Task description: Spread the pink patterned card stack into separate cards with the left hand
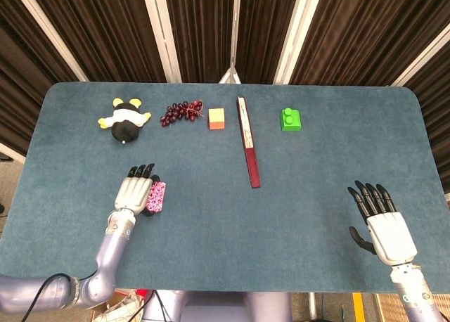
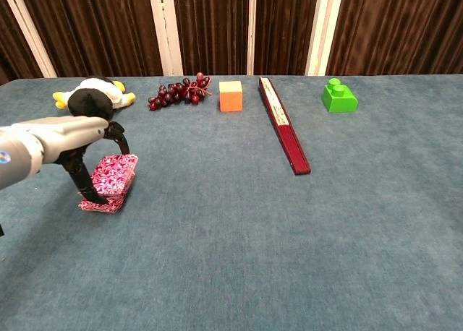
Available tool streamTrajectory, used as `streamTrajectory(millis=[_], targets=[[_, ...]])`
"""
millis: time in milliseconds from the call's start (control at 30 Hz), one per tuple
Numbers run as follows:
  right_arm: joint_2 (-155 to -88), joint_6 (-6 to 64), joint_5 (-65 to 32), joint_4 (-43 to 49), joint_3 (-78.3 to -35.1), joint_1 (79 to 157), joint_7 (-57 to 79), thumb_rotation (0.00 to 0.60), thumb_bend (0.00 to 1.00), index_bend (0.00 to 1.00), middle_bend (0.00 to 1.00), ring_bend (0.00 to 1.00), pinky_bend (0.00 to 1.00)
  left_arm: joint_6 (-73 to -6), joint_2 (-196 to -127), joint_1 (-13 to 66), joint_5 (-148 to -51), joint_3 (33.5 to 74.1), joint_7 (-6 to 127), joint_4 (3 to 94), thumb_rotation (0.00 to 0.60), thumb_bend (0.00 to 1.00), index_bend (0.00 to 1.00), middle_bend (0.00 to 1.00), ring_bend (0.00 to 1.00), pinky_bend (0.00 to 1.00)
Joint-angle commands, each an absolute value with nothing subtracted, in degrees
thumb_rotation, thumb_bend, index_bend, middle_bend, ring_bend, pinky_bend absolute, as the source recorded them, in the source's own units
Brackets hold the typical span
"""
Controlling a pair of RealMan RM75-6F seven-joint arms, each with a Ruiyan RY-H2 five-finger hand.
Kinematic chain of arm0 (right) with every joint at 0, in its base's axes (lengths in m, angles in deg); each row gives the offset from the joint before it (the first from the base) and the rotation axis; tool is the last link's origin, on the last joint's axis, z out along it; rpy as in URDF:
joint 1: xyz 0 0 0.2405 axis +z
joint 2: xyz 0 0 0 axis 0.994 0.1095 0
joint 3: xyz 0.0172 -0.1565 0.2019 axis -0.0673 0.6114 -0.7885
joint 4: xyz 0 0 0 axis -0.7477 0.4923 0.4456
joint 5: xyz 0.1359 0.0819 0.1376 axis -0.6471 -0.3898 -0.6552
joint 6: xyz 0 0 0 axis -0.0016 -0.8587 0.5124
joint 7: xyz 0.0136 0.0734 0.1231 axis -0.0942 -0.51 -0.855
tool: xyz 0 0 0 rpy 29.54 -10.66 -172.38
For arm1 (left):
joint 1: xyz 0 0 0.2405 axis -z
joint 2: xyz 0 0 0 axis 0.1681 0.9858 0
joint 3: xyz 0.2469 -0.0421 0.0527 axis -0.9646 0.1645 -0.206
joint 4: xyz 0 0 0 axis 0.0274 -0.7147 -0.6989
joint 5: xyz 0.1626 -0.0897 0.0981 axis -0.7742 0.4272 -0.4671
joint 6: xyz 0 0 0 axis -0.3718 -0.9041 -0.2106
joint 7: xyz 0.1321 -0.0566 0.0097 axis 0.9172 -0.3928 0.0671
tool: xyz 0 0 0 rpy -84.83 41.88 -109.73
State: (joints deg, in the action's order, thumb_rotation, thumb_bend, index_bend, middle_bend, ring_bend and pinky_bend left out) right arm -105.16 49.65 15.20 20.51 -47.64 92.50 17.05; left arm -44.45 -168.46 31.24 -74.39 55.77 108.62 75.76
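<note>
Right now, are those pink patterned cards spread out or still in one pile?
Neither: the pile is being split in two. In the chest view the pink card stack is parted, the left hand lifting its upper part off the rest; no separate cards lie on the table.

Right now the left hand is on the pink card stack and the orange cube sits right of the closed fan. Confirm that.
One detail is wrong: the orange cube sits left of the closed fan, between it and the grapes, as the head view shows. The left hand is indeed on the pink card stack.
</note>
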Motion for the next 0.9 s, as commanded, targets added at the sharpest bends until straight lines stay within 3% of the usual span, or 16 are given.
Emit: streamTrajectory(millis=[33,267,533,767,900], targets=[[-105.17,49.62,15.17,20.53,-47.61,92.48,17.18,0.600,0.37,0.00,0.00,0.00,0.04,-45.61,-165.38,29.57,-77.21,53.65,107.04,80.37,0.600,0.31,0.40,0.00,0.00,0.02],[-105.39,49.63,15.18,20.51,-47.64,92.47,17.59,0.600,0.37,0.00,0.00,0.00,0.04,-46.37,-160.86,26.61,-83.58,47.30,105.61,88.40,0.600,0.31,0.41,0.00,0.00,0.02],[-105.60,49.50,15.20,20.58,-47.63,92.52,18.00,0.600,0.37,0.00,0.00,0.00,0.04,-45.95,-161.87,24.98,-89.13,40.25,107.80,91.40,0.600,0.31,0.38,0.00,0.00,0.01],[-105.54,49.64,15.13,20.53,-47.72,92.48,17.76,0.600,0.37,0.00,0.00,0.00,0.04,-47.02,-163.46,24.52,-88.34,39.00,110.53,90.13,0.600,0.05,0.04,0.00,0.00,0.00],[-105.52,49.64,15.08,20.52,-47.76,92.48,17.74,0.600,0.37,0.00,0.00,0.00,0.04,-47.51,-163.05,24.79,-86.99,40.22,110.84,90.07,0.600,0.03,0.00,0.00,0.00,0.00]])
